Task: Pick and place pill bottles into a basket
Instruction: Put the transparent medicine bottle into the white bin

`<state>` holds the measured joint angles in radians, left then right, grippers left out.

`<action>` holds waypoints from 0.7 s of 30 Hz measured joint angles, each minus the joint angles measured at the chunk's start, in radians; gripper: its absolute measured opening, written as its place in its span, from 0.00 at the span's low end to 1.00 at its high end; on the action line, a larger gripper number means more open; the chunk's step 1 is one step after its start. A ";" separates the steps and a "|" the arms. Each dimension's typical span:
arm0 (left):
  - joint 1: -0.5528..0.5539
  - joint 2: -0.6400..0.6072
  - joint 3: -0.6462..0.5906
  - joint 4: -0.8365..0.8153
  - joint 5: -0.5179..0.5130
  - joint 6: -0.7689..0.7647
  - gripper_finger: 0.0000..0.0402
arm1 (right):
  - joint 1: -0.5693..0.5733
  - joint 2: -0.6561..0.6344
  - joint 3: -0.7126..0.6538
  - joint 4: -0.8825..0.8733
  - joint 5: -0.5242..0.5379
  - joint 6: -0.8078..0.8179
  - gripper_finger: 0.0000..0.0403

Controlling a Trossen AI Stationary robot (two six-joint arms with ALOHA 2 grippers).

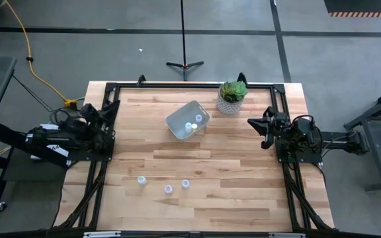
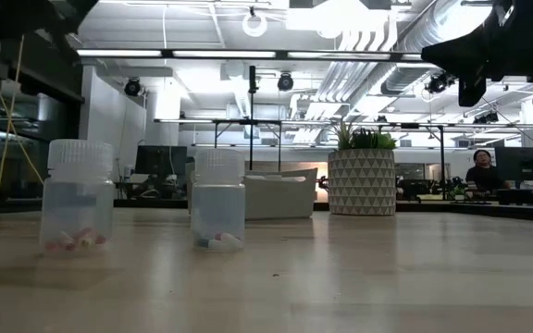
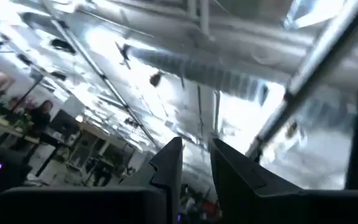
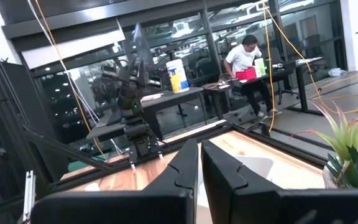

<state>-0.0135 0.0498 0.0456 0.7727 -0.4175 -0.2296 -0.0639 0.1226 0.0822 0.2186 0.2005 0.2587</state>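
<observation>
My right arm is parked at the table edge right now, while my left arm is moving. My left gripper (image 1: 109,111) is off to the left of the basket (image 1: 188,119), fingers (image 3: 169,168) nearly together with just a slim gap, holding nothing. My right gripper (image 1: 260,127) hangs out on the basket's right, near the potted plant (image 1: 232,96), fingers also almost closed and empty. The basket has three pill bottles (image 1: 192,125) inside already. Three more pill bottles (image 1: 168,189) stand in a loose row well in front of the basket, out on the wooden table (image 1: 243,192).
</observation>
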 joint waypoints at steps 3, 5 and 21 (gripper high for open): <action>0.000 0.024 0.092 -0.138 0.046 0.023 0.33 | 0.000 0.000 0.000 -0.004 0.000 0.002 0.03; 0.000 0.066 0.182 -0.276 0.101 0.014 0.38 | 0.000 0.000 0.000 -0.008 0.000 0.002 0.03; 0.000 0.704 0.867 -1.300 0.652 -0.170 0.61 | 0.000 0.000 0.001 -0.069 -0.001 0.055 0.02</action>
<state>-0.0136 0.7534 0.9125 -0.5274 0.2346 -0.3995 -0.0639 0.1230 0.0830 0.1497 0.1997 0.3138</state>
